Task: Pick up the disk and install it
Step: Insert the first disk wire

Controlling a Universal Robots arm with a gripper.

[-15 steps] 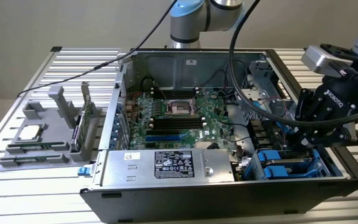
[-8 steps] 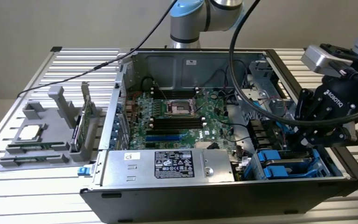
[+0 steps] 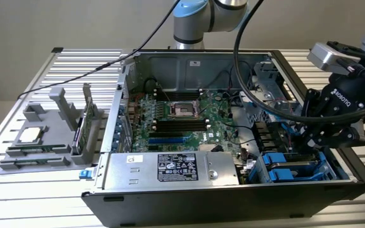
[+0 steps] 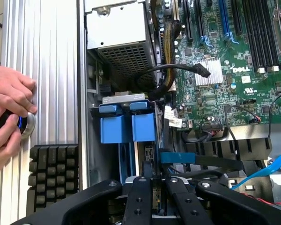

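My black gripper (image 3: 322,137) hangs over the blue drive bay (image 3: 296,167) at the near corner of the open computer case, on the exterior view's right. In the wrist view its two fingers (image 4: 138,199) stand close together with the disk (image 4: 149,157) edge-on between them, a blue strip of a black flat cable jutting out beside it. The gripper (image 4: 155,182) looks shut on the disk. The disk's lower end reaches down among the blue rails of the bay (image 4: 127,127). Its label is hidden.
Black cables (image 4: 178,70) and the green motherboard (image 3: 176,121) lie beside the bay. A large silver box with a label (image 3: 169,168) sits at the case front. A grey fixture (image 3: 43,137) holds parts on the exterior view's left. A person's hands (image 4: 9,103) rest on a round button near a keyboard (image 4: 54,173).
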